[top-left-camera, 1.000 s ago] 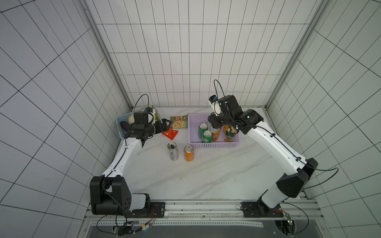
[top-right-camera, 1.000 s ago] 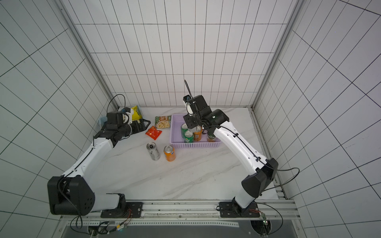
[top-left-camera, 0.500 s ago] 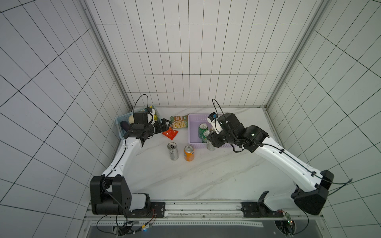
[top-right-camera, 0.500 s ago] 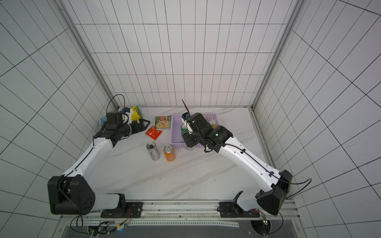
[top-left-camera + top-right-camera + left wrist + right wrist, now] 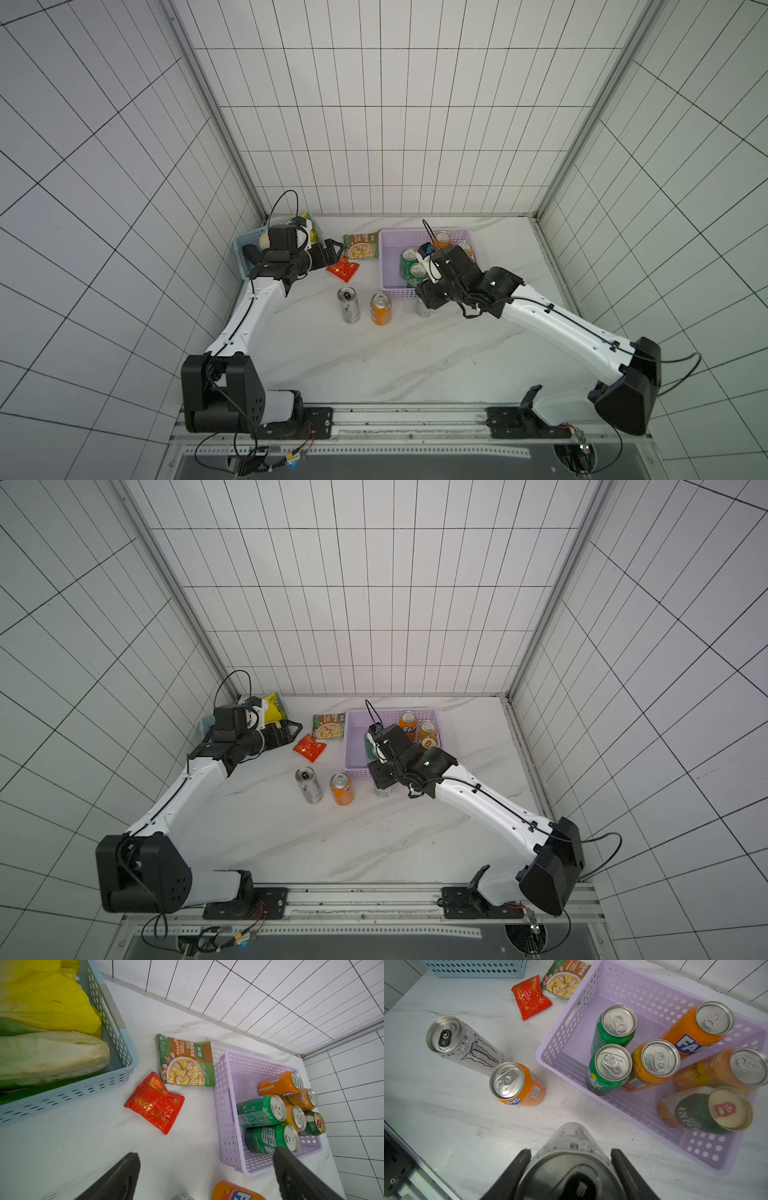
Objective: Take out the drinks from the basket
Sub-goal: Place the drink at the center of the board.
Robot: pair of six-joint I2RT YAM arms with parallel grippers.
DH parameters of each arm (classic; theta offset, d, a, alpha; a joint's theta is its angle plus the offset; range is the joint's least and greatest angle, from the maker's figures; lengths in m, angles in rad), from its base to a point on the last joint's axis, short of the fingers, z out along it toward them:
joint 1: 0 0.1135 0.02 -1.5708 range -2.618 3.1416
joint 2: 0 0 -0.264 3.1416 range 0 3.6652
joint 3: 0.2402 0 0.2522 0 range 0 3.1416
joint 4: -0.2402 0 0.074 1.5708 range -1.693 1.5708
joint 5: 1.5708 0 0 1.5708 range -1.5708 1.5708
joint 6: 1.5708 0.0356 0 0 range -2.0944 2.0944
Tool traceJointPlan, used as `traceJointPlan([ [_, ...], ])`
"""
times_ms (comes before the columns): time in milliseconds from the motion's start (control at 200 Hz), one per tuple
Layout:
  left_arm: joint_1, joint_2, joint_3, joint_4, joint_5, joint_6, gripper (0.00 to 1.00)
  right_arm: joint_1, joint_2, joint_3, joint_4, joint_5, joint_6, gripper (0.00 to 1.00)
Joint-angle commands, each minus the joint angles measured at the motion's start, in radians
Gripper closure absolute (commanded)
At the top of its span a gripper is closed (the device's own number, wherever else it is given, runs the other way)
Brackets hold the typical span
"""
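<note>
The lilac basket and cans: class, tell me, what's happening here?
The right gripper is shut on a silver-white can, holding it upright just outside the lilac basket. A Monster can and an orange Fanta can stand on the table. Six cans are in the basket. The left gripper hangs open and empty near the red snack packet.

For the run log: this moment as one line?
right end effector: shut on silver can beside lilac basket | left end effector: open, empty | in basket: six cans | out: Monster can, Fanta can
</note>
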Motion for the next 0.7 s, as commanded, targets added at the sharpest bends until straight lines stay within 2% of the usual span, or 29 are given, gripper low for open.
traceJointPlan([
  [0,0.004,0.007,0.019,0.011,0.010,0.004,0.02,0.007,-0.010,-0.031,0.132,0.028,0.012,0.58],
  [695,0.007,0.016,0.021,0.010,0.018,0.002,0.02,0.008,0.120,-0.116,0.296,0.035,0.012,0.58],
])
